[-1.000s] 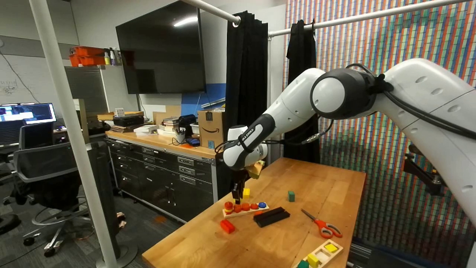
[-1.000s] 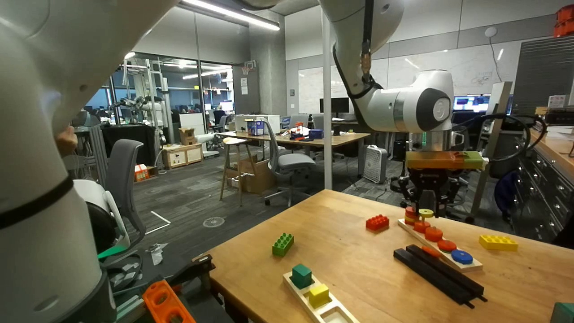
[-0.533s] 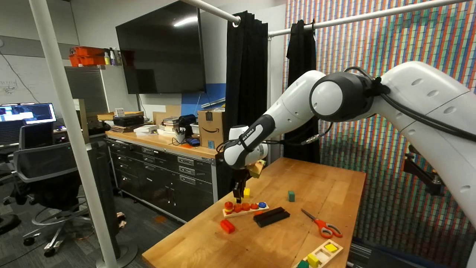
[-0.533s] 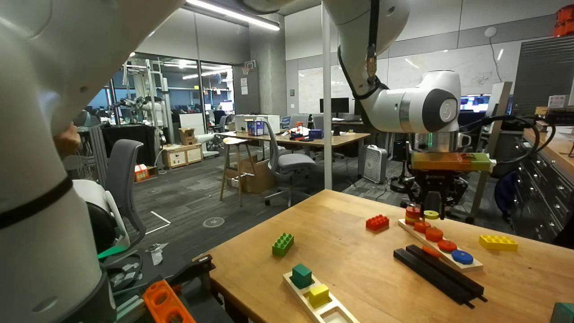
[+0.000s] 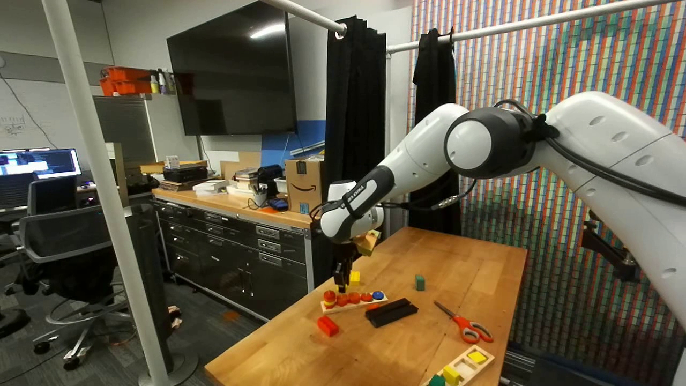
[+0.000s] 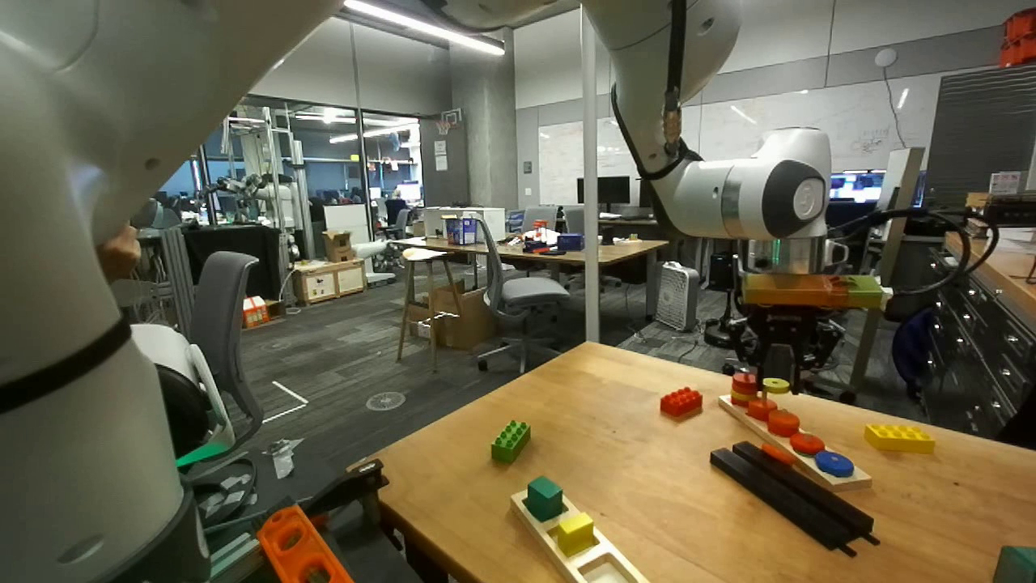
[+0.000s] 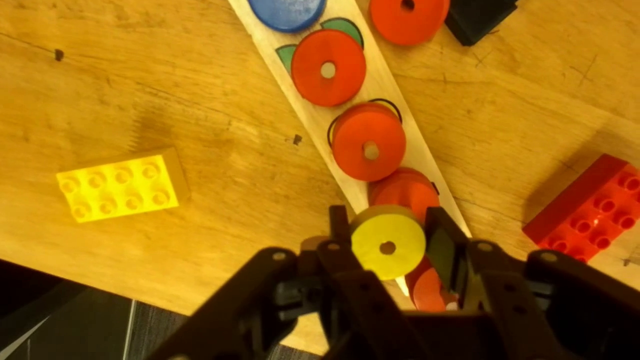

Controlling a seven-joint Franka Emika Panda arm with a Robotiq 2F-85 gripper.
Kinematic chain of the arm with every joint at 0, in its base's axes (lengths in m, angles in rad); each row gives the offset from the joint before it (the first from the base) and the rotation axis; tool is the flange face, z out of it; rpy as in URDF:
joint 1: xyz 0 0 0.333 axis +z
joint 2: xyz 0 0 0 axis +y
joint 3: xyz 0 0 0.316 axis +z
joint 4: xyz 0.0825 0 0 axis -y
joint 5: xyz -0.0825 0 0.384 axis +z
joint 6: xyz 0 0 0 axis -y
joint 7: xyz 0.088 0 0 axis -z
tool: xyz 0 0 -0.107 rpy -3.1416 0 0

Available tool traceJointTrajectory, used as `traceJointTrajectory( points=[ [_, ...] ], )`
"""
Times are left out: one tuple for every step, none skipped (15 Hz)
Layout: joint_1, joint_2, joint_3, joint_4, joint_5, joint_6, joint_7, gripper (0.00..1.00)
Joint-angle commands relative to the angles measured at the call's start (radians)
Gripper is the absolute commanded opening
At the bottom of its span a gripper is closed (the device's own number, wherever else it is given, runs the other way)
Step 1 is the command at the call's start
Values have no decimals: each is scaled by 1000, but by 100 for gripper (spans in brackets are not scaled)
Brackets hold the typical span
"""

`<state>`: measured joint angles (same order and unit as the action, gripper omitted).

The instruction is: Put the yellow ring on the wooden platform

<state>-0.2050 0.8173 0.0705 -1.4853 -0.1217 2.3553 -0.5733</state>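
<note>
The yellow ring [image 7: 370,260] is a flat round disc with a small centre hole. My gripper [image 7: 387,222] is closed around its sides, one finger on each side. The ring also shows in an exterior view [image 6: 775,385], held above the far end of the wooden platform [image 6: 854,480]. The platform also shows in the wrist view [image 7: 377,75] as a long plank with several red discs and a blue disc on pegs. A thin peg shows just below the ring; I cannot tell whether the hole lines up with it. My gripper also shows in an exterior view [image 5: 341,280].
A yellow brick [image 6: 898,438] and a red brick [image 6: 681,402] lie on either side of the platform. Black rails [image 6: 793,498] and a loose orange-red disc [image 6: 779,453] lie close beside it. Scissors [image 5: 467,328] and a green brick [image 6: 511,442] lie on the table.
My gripper and the held yellow ring have shifted slightly, first right and then a little back left in an exterior view. The platform and its discs have not moved.
</note>
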Motion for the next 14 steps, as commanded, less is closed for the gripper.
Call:
traceJointTrajectory(
  points=[
    [-10, 25, 20, 49, 36, -41, -23, 23],
    [-10, 25, 21, 50, 41, -47, -22, 23],
    [-9, 25, 22, 50, 44, -51, -20, 23],
    [-8, 24, 22, 50, 47, -54, -19, 23],
    [-8, 25, 22, 51, 50, -57, -18, 23],
    [-7, 24, 21, 50, 51, -59, -17, 23],
    [-8, 24, 21, 51, 53, -62, -17, 23],
    [-7, 23, 19, 50, 53, -62, -16, 23],
    [-6, 22, 17, 49, 52, -62, -13, 23],
    [-6, 22, 16, 49, 51, -63, -12, 23],
    [-6, 23, 14, 50, 51, -64, -11, 23],
    [-6, 22, 14, 50, 51, -66, -10, 23],
    [-6, 22, 13, 50, 51, -67, -9, 23],
    [-6, 21, 12, 49, 50, -69, -8, 23]
  ],
)
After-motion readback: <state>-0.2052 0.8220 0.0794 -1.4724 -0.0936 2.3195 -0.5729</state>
